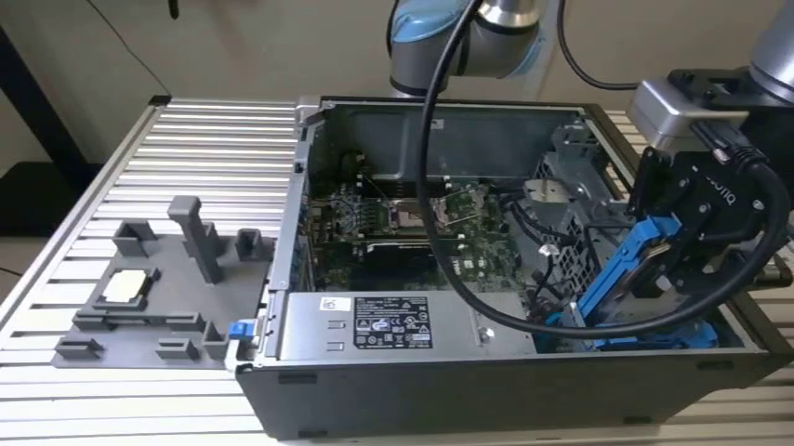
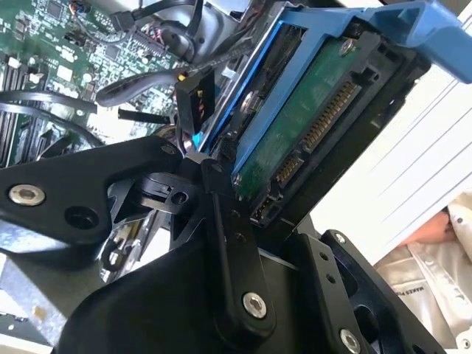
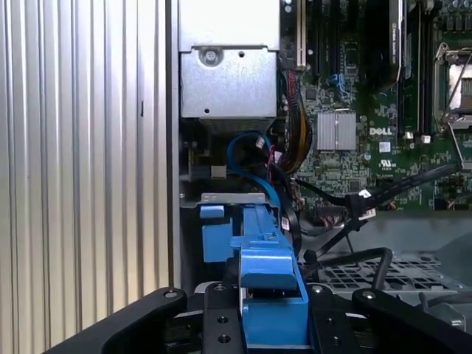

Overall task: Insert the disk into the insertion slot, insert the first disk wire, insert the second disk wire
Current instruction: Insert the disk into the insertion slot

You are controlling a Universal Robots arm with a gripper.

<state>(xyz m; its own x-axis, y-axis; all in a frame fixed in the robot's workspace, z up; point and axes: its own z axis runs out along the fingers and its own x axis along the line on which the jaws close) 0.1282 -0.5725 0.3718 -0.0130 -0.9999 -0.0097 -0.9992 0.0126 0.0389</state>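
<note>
Biggest thing here is the slatted metal table (image 1: 186, 139), and on it sits an open computer case (image 1: 410, 390) with the green board (image 1: 410, 223), a grey power box (image 1: 378, 325) and a mess of black wires (image 1: 546, 255) inside. On the exterior view's right the gripper (image 1: 670, 274) has its fingers clamped on the blue-framed disk (image 1: 627, 269), which hangs tilted over that corner of the case. Its far end looks to be down by the mouth of the slot (image 3: 227, 199), but I'd say it isn't seated, so step one is only partway. Neither wire is in as far as I can tell: the disk's connector pins (image 2: 328, 118) are bare and a black plug (image 2: 195, 96) dangles loose beside it. Off on the exterior view's left, a grey holder tray (image 1: 87, 321) has one small square part (image 1: 128, 286) in it.
</note>
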